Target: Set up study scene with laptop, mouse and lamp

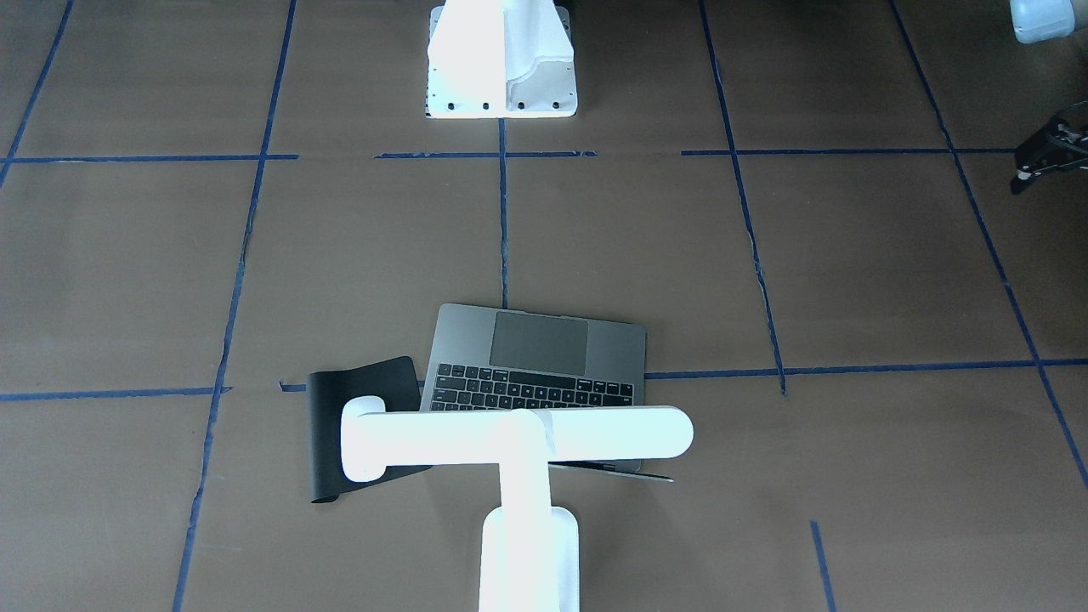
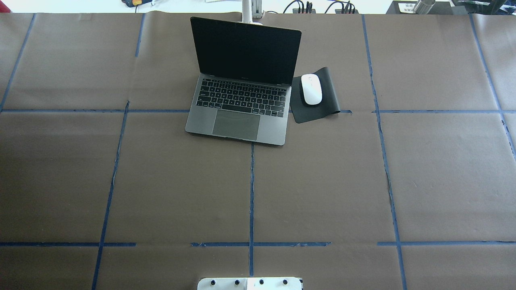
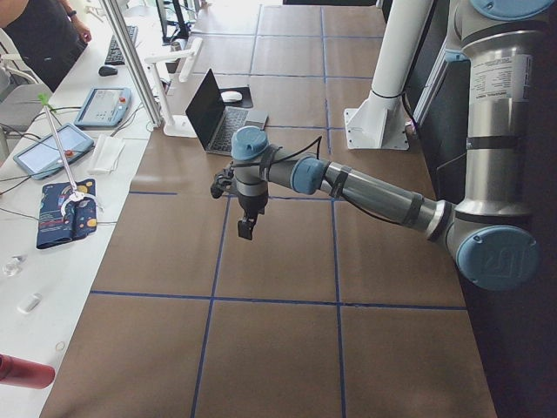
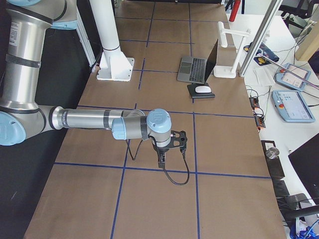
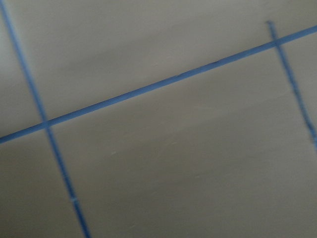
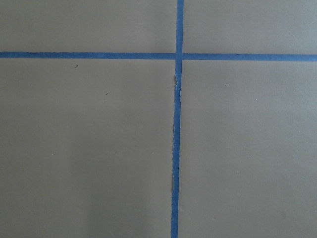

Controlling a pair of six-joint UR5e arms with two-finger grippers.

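Note:
The grey laptop [image 2: 242,100] stands open at the table's far middle, its screen dark. The white mouse [image 2: 311,89] lies on a black mat [image 2: 318,108] just right of it. The white T-shaped lamp [image 1: 518,433] stands upright behind the laptop at the far edge, and its bar head hides part of the mouse [image 1: 364,405] in the front-facing view. My left gripper [image 3: 246,228] hangs above bare table far to the laptop's left; its edge shows in the front-facing view [image 1: 1047,153]. My right gripper [image 4: 162,158] hangs above bare table on the right. I cannot tell whether either is open or shut.
The table [image 2: 161,181] is covered in brown paper with a blue tape grid. The white bolt-holed base block [image 2: 250,283] sits at the near middle edge. Both wrist views show only paper and tape. An operators' bench with tablets [image 4: 289,99] runs along the far edge.

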